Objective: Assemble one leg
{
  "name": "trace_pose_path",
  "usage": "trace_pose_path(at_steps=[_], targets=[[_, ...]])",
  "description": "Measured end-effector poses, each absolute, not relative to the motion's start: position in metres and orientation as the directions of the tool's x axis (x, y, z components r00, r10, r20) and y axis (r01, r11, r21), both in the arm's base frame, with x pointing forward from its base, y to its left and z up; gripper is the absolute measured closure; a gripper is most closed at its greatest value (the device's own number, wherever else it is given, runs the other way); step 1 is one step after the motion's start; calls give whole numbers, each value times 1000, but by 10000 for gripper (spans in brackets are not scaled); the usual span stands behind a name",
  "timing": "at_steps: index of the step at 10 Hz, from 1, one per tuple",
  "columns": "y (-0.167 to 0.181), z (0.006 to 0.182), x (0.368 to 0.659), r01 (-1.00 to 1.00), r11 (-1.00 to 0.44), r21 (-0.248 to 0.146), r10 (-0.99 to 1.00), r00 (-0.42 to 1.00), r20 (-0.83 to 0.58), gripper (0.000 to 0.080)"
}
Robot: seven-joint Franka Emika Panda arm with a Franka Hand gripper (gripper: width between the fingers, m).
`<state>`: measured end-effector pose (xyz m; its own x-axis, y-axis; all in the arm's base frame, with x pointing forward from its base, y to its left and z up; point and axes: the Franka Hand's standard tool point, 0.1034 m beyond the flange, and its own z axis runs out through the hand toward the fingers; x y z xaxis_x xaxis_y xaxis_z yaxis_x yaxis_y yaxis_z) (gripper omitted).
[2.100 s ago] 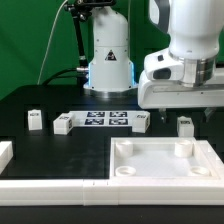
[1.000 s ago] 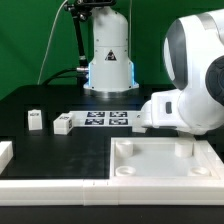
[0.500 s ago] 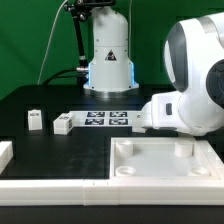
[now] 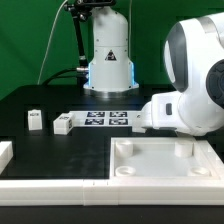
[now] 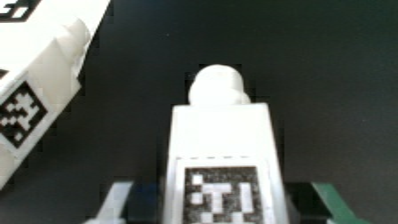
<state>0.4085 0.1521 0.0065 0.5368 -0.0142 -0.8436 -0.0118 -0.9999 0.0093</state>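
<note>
The claw (image 5: 222, 205) is closed on the leg (image 5: 219, 135), which still rests on the black desk (image 5: 320, 60), near a big white tray piece (image 4: 160, 170). The leg looks to be light, stiff, smooth plastic, maybe slippery. It is best gripped on its flat sides, away from the rounded peg. No writing, only a black-and-white square tag (image 5: 222, 192).

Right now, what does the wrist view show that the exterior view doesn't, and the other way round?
Wrist view only: the small white stubby plastic leg, tag facing the camera, rounded peg at its far end, between the hand's fingers; whether they clamp it is unclear. Also a white tagged block I can't identify.
Exterior view only: the large white square tray-like piece with corner holes, the flat white marker board, loose white legs at that view's left, and the arm's bulk hiding the hand.
Both: the black table.
</note>
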Motion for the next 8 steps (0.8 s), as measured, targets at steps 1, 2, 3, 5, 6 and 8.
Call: trace_pose_path(at_steps=[1, 2, 3, 5, 6, 8], targets=[[152, 7, 409, -12, -1000, 9, -14, 537, -844, 512], [150, 10, 410, -5, -1000, -1, -2, 533, -846, 512], [147, 18, 414, -4, -1000, -10, 7, 533, -846, 511], [143, 42, 418, -5, -1000, -11, 7, 527, -850, 511], [141, 53, 422, -7, -1000, -12, 6, 533, -846, 511], [141, 62, 424, -5, -1000, -12, 7, 558, -830, 509]])
